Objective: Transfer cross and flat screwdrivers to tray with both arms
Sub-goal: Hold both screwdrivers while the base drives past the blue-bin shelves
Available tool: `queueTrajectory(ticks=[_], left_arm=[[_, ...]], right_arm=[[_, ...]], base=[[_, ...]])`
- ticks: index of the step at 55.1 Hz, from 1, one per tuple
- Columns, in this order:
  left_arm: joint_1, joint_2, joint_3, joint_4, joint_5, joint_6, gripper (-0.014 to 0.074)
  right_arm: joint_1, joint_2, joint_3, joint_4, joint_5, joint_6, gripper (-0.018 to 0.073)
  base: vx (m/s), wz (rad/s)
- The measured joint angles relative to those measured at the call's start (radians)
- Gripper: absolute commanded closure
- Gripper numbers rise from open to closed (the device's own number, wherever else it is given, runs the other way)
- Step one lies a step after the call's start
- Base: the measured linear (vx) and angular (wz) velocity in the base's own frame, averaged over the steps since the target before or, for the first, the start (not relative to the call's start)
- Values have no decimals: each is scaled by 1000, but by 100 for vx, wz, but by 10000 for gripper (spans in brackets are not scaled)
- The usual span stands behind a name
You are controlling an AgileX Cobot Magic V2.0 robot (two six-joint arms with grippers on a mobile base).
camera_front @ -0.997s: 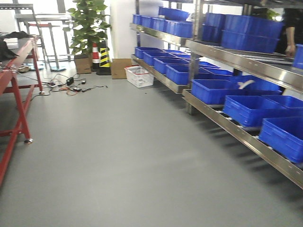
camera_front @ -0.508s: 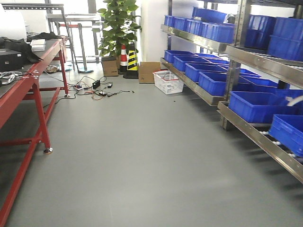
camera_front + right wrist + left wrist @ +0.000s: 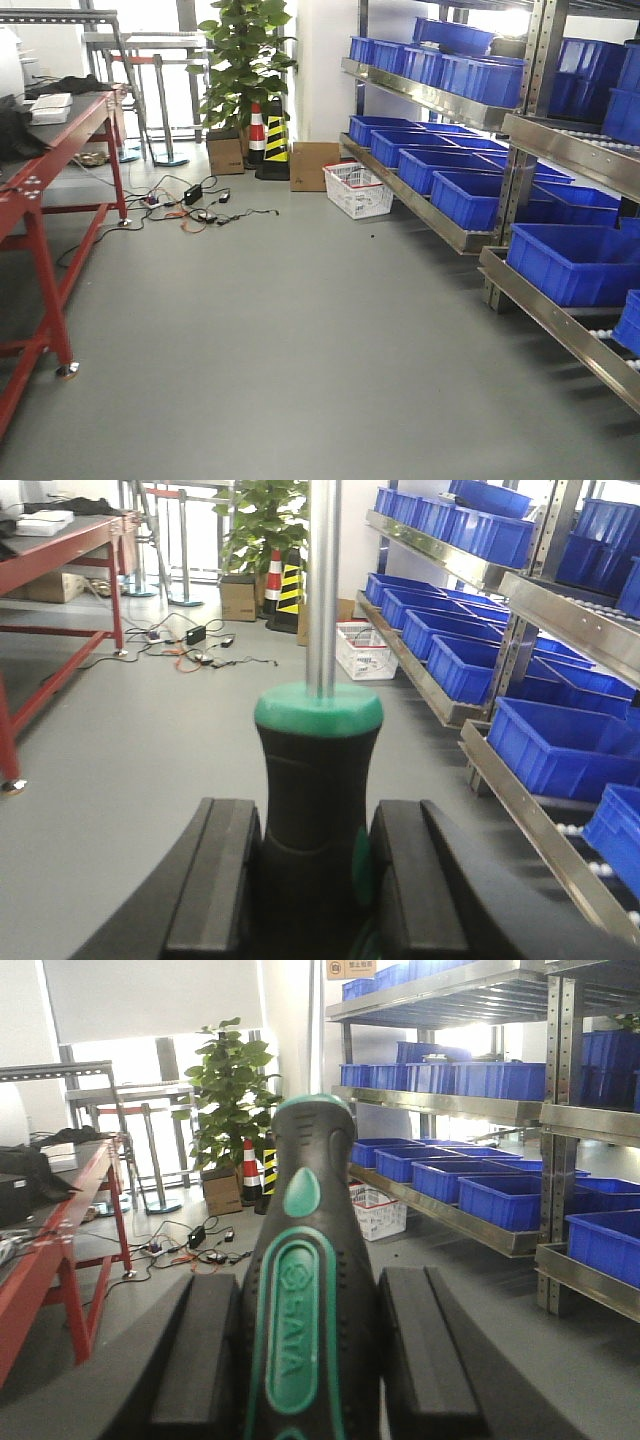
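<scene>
In the left wrist view my left gripper [image 3: 310,1285] is shut on a screwdriver [image 3: 308,1170] with a black and green handle, whose shaft end points away from the camera. Its shaft runs up out of frame. In the right wrist view my right gripper [image 3: 315,810] is shut on the black handle of a second screwdriver [image 3: 317,745]. That one has a green collar, and its steel shaft [image 3: 323,580] runs up out of frame. Which one is cross or flat, I cannot tell. The tray is out of view. Neither gripper shows in the front view.
Steel shelving [image 3: 560,150] loaded with blue bins [image 3: 575,262] runs along the right. A red table [image 3: 35,170] stands at the left. At the far end are a potted plant [image 3: 240,60], a traffic cone [image 3: 258,130], cardboard boxes [image 3: 313,165], a white basket [image 3: 358,188] and floor cables [image 3: 190,205]. Grey floor lies between.
The front view has swung left: the shelves slid toward the right edge, and the plant and red table came further into frame.
</scene>
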Motion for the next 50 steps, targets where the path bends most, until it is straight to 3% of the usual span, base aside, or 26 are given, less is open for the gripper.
queueTrajectory(ticks=[25,50], left_arm=[[0,0,0,0,0,0,596],[0,0,0,0,0,0,596]], right_arm=[[0,0,0,0,0,0,567],[0,0,0,0,1,0,567]], base=[[60,-21],[52,-60]])
